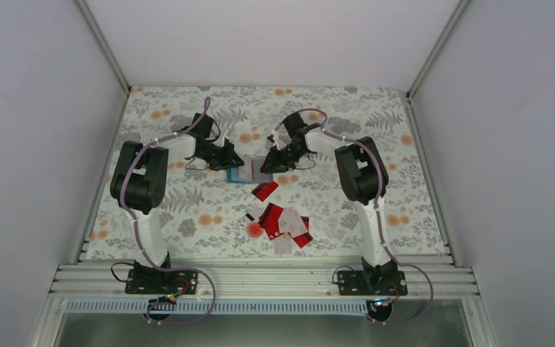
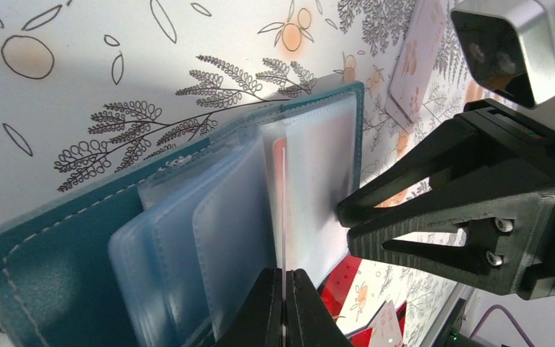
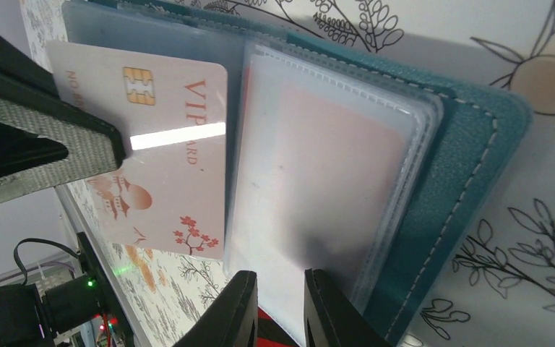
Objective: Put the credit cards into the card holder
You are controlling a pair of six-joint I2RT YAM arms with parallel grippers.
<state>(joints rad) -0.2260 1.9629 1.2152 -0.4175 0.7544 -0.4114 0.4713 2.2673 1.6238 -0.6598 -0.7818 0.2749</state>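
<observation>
Currently the card holder [image 3: 470,166] lies open on the tabletop [image 1: 181,210] between the arms. The left fingers [image 2: 264,318] clamp a pale card [image 3: 166,173] at its sleeves; the right fingers [image 3: 231,318] stand narrow, grip not discernible.

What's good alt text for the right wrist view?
An open teal card holder with clear sleeves fills the frame, with a pale pink VIP card showing on its left half. The right pincer shows at the bottom, at the sleeves' edge.
</observation>
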